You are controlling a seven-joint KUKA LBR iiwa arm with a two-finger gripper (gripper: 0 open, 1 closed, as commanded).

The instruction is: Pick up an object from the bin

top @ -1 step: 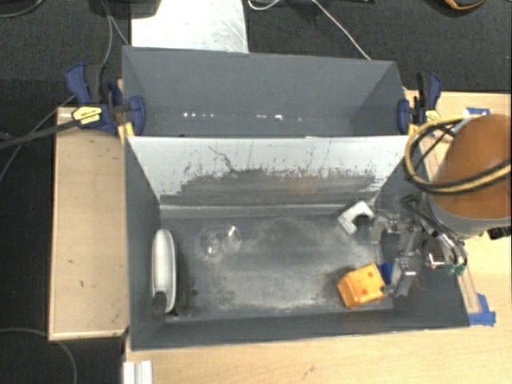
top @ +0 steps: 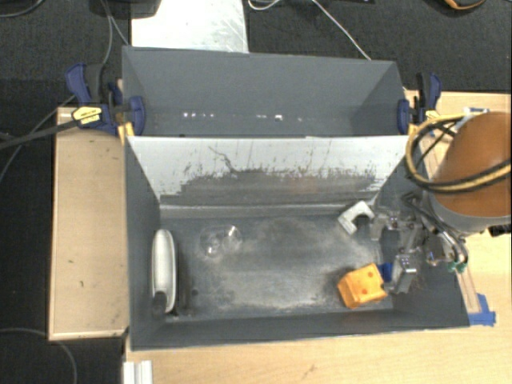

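Orange block [top: 361,286] beside the gripper [top: 398,275]

It lay on the bin [top: 288,270] floor near the right-hand corner nearest the camera. The gripper hung low just beside it, probably placed for a grasp. Whether the tool was spread or pressed together could not be told.

Arm [top: 472,174] cut off at frame's right edge. Clear thing [top: 220,241] left of bin centre too faint to identify. Upper-right corner of orange block [top: 360,288] hidden by arm's tool end.
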